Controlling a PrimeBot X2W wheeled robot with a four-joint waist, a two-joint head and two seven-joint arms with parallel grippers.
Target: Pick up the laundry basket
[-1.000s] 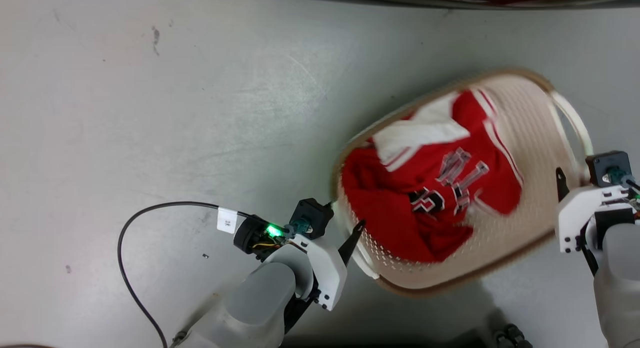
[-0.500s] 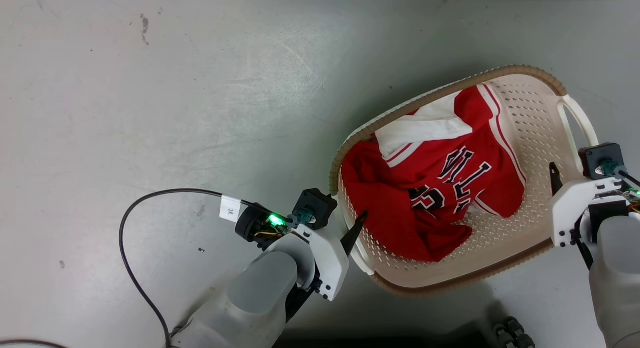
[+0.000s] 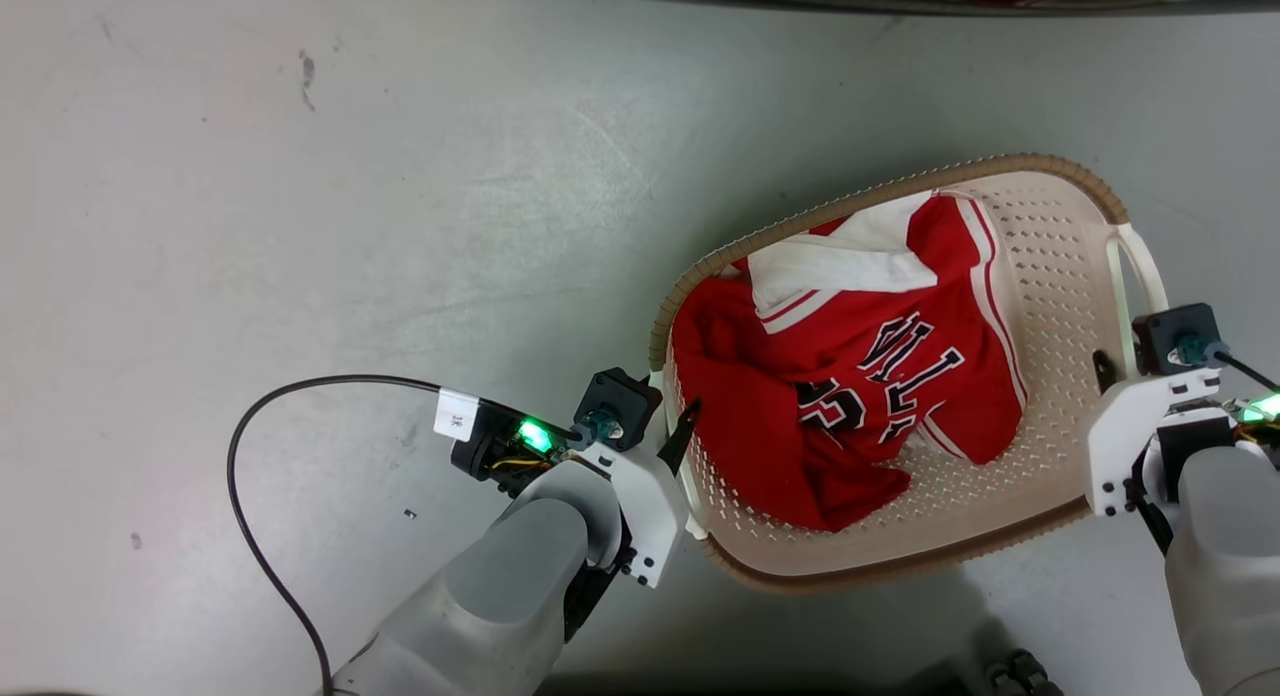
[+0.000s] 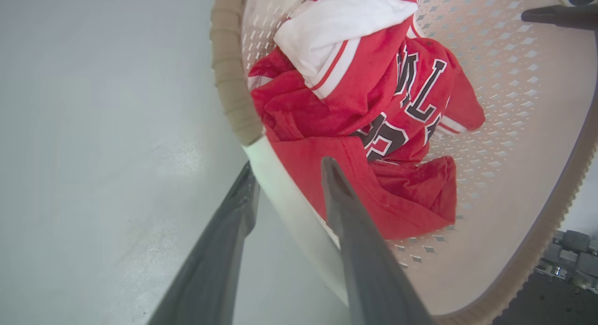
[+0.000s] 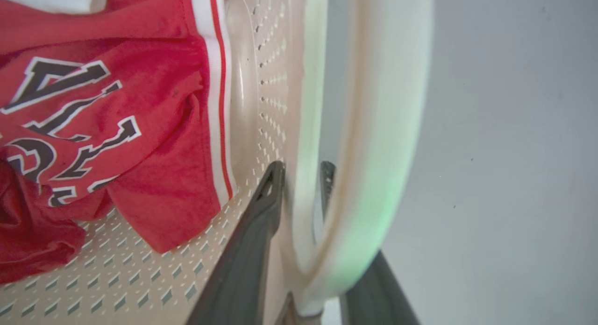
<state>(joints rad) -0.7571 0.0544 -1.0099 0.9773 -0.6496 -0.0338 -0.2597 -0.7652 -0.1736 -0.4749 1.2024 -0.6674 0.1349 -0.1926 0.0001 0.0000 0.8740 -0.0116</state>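
Cream plastic with rows of small holes and a brown braided rim: the laundry basket (image 3: pixel 1055 276) sits low and right of centre in the head view, over the grey floor (image 3: pixel 300 226), skewed so one white side handle faces each arm. A red jersey (image 3: pixel 850 376) with a white panel lies crumpled inside, heaped toward the left end.

The left hand (image 4: pixel 288 168) straddles the white handle on its side, one dark finger outside the basket and the other inside, just above the red cloth. There is still space between the tips and the plastic, so it is still closing on that handle. The right hand (image 5: pixel 302 166) pinches the strip of wall by the other handle, one finger inside the basket and the other poked through the handle's opening, with hardly any gap left. It is gripping the basket.

With only the right side held, the step in hand is still the grasp. A shadow falls on the floor beyond the near rim, but the base has not left the floor yet.

The next move calls for both arms to rise together at one pace. They should keep their spacing, so the thin plastic neither bows nor slips out of the narrow fingers. The basket should stay level, since the jersey's weight lies toward the left.
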